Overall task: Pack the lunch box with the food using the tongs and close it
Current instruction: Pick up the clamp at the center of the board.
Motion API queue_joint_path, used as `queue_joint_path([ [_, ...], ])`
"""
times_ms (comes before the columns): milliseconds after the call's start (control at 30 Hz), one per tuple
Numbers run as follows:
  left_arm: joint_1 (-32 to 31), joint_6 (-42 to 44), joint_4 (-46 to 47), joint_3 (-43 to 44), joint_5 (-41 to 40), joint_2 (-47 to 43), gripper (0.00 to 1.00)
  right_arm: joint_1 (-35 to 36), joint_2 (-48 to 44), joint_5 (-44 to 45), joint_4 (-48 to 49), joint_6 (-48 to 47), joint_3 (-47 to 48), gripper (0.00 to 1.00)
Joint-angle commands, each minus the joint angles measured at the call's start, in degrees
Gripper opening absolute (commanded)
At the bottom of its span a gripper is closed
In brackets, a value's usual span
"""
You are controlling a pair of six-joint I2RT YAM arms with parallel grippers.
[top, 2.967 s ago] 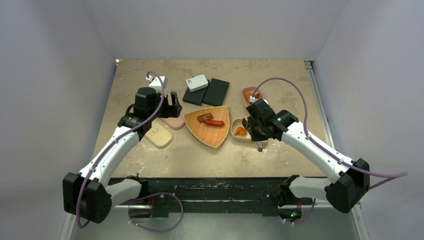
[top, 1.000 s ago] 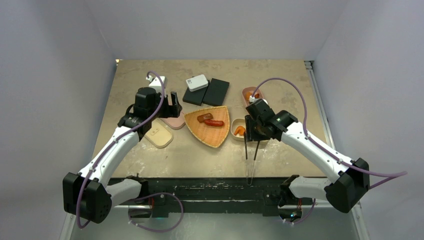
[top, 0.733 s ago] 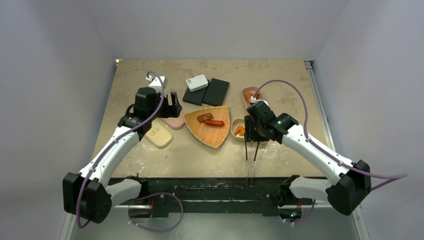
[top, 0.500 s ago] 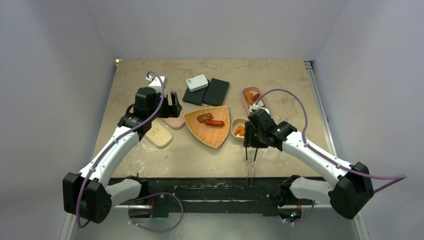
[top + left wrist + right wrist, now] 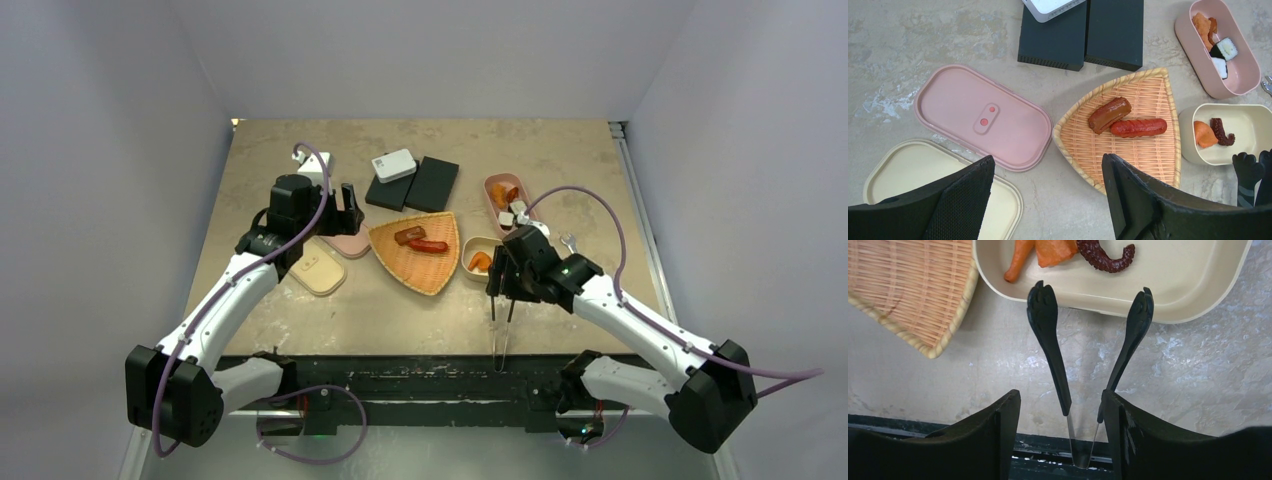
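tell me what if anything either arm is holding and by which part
Nothing is held. The right gripper has its jaws open astride the slim silvery-grey tongs with black ends, lying on the table; the left gripper is open, empty.

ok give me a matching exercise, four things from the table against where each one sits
1 sausages
2 tongs
3 sushi rolls
4 pink lid

a in the pink box
b flat on the table, beside the cream lid
c in the wicker tray
d on the table, tips by the cream box

Pairs: 1-c, 2-d, 3-a, 4-b
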Motion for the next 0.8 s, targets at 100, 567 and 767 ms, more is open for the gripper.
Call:
queue_joint_path([
  [100, -0.06, -0.20, 2.12, -0.66, 0.66, -1.12, 0.78, -0.25, -0.38, 2.28, -0.31, 2.41, -2.24, 0.65],
  [567, -0.06, -0.19, 2.28, -0.62, 1.62, -0.50, 0.78, -0.13, 3.13, 0.17, 6.57, 2.83, -7.44, 0.69],
  [767, -0.06, -0.06, 2.54, -0.60, 2.69, -0.58, 0.78, 0.09, 6.08, -0.83, 12.52, 3.59, -9.97, 0.65],
])
